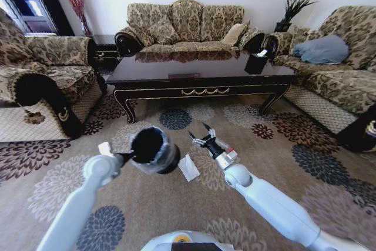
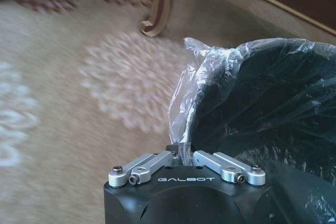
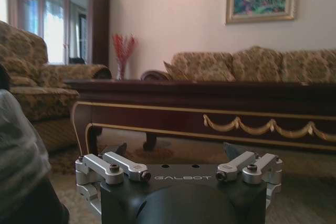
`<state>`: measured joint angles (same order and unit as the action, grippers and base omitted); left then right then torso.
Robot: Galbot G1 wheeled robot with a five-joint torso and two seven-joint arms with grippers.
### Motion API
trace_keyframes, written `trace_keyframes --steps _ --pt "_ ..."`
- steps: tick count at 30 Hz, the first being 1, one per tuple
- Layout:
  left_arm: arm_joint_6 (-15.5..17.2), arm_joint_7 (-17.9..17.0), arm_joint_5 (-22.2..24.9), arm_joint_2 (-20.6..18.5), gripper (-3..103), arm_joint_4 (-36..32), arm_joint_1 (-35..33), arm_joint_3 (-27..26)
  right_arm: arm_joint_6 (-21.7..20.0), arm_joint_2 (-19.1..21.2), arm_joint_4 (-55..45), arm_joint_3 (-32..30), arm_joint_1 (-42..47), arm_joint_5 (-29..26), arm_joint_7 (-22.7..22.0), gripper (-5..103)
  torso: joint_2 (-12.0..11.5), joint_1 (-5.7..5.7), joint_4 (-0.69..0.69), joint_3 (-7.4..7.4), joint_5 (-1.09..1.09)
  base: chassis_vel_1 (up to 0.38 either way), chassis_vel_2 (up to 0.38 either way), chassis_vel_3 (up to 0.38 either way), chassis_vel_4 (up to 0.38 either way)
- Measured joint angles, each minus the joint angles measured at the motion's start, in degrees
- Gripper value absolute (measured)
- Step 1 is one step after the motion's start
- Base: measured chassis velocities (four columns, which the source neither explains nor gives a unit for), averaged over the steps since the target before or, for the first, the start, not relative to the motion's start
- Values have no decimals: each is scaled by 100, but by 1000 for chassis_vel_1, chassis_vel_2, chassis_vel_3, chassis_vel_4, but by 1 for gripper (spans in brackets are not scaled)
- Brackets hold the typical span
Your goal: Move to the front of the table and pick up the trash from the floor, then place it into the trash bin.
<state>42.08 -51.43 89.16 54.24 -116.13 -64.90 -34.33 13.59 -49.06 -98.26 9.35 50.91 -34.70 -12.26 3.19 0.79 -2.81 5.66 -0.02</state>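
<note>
Left hand (image 2: 181,153) apparently pinches trash bin (image 1: 154,151) rim.

A patterned carpet (image 1: 176,204) with big floral medallions covers the floor. On it stands the dark glossy coffee table (image 1: 200,67) on curved legs, a small dark item near its right end, too dim to identify. A flat white paper piece (image 1: 188,167) lies on the carpet just beside the black trash bin (image 1: 154,151).
</note>
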Motion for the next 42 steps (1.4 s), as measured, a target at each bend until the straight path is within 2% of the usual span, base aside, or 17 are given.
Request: trace_keyframes --steps 4,5,8,15,22,27,28,33,42 --pt "5 -166 231 -356 0 -172 -110 -536 -815 -105 15 330 37 -997 -833 100 0 0 -3 0 1 0 0 0 0" --pt "5 -166 231 -356 0 -172 -110 -536 -815 -105 15 330 37 -997 -833 100 0 0 -3 0 1 0 0 0 0" --pt "8 -308 528 -567 0 -349 -241 -971 -1386 -320 189 649 -76 -1652 -1310 100 0 0 -1 0 1 0 0 0 0" --pt "8 -446 929 -729 0 -556 -334 -1473 -1978 -603 762 1270 -339 -1699 -1466 100 0 0 -3 0 0 0 0 0 0" --pt "8 -466 1187 -868 0 -600 -351 -1713 -1969 -910 1490 1764 -673 -1474 -1388 100 1 0 -3 0 1 0 0 0 0" --pt "8 -467 1250 -873 0 -786 -429 -1794 -1880 -1390 2322 2077 -1109 -1457 -1225 100 0 0 -1 0 0 0 0 0 0" --pt "8 -467 1250 -873 0 -786 -429 -1794 -1880 -1390 2322 2077 -1109 -1457 -1225 100 0 0 -1 0 0 0 0 0 0" --pt "9 -466 1340 -939 0 -983 -587 -1971 -1812 -1950 3120 2144 -1291 -1451 -1005 100 0 0 -1 1 2 0 0 0 0" --pt "8 -465 1371 -997 0 -1054 -693 -2082 -1794 -2358 3774 2019 -1285 -1585 -1008 100 0 0 -3 0 1 0 0 0 0"
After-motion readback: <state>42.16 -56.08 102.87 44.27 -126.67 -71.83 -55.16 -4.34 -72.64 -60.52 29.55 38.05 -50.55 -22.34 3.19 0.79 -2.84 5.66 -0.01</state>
